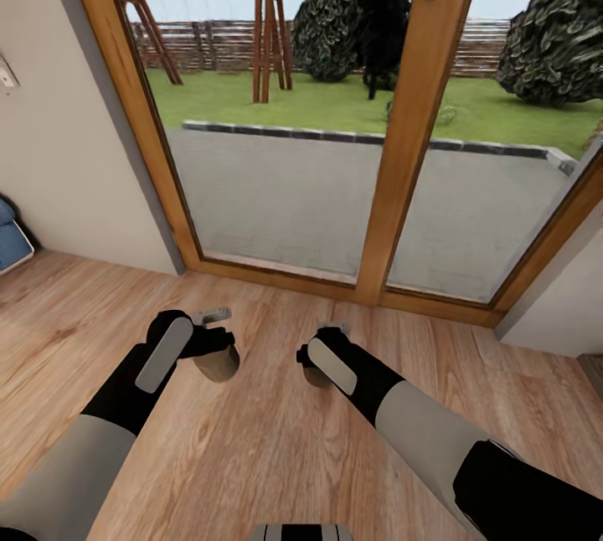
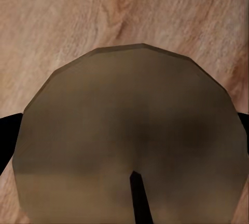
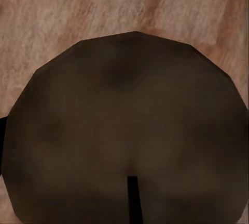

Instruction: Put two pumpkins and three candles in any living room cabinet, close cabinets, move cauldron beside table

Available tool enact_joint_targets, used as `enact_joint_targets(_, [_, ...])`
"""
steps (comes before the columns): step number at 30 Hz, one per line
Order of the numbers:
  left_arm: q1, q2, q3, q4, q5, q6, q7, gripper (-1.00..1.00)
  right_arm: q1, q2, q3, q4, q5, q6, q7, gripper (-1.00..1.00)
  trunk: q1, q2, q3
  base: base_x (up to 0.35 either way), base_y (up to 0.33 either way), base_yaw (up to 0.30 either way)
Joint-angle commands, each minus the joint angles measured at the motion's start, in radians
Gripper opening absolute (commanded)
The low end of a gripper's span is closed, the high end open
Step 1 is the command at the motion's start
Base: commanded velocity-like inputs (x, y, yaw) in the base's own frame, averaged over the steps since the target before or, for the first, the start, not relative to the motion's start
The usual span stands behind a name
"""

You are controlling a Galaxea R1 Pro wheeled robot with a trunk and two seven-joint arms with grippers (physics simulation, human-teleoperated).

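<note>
1. Head view: facing the glass door [image 1: 335, 147], the left end effector [image 1: 213, 332] grips a candle [image 1: 218, 363] over the wooden floor [image 1: 268, 440]; the right end effector [image 1: 322, 340] grips another.
2. Left wrist view: the candle's end [image 2: 129, 130] sits close; it looks rigid and light, best held around the sides.
3. Right wrist view: the second candle [image 3: 124, 120] is likewise clamped.

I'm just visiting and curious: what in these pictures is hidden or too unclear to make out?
- Left gripper: in the head view the candle it carries covers the fingers.
- Right gripper: the wrist hides the fingers; the candle it carries is mostly hidden too.
- Both wrist views: the candle ends block most of the wooden floor.
- Blue object: cut off by the head view's left edge.
</note>
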Motion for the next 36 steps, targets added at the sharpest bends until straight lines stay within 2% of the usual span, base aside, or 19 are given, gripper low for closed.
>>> enact_joint_targets(1, [-0.001,0.001,-0.003,0.0,0.01,0.002,0.01,-1.0,-0.001,0.0,0.003,0.0,-0.008,0.001,-0.006,-1.0,-0.001,0.0,0.003,0.0,0.0,0.0])
enact_joint_targets(18, [-0.001,0.001,-0.001,0.007,0.02,0.006,0.008,-1.0,-0.001,0.0,0.005,0.021,-0.008,0.013,-0.006,-1.0,-0.008,0.004,0.069,0.0,0.0,0.0])
enact_joint_targets(36, [-0.001,0.003,0.01,0.009,0.024,0.006,0.001,-1.0,-0.001,0.0,0.0,0.021,-0.009,0.004,-0.006,-1.0,-0.077,0.13,0.125,0.0,0.0,0.0])
